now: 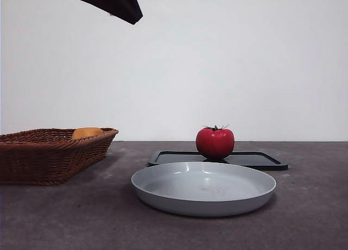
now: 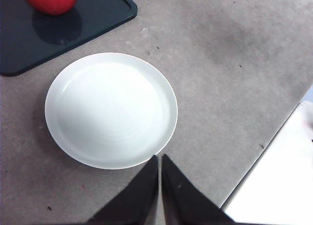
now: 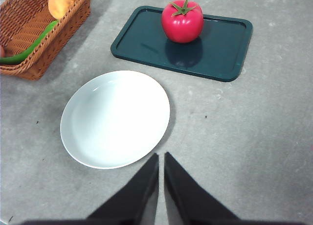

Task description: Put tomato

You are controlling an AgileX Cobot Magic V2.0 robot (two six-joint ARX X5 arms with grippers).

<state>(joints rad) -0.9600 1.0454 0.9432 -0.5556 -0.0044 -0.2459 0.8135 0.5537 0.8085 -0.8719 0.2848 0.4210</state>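
On your left, the wicker basket [image 1: 51, 152] holds an orange-yellow fruit [image 1: 87, 132]. Ahead sits the white plate [image 1: 203, 187]. Behind it the tomato [image 1: 215, 142] stands upright on the dark tray [image 1: 261, 160]. Your left gripper [image 2: 160, 159] and right gripper [image 3: 161, 156] both hang above the table with jaws closed, holding nothing.

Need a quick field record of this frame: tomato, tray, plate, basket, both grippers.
tomato: upright on the dark tray, stem up, not held
tray: flat on the table, behind the plate
plate: grey-white, empty, in front of the tray
basket: wicker, holds an orange fruit and a green item
left gripper: shut, holding nothing, above the plate's edge
right gripper: shut, holding nothing, above the table beside the plate
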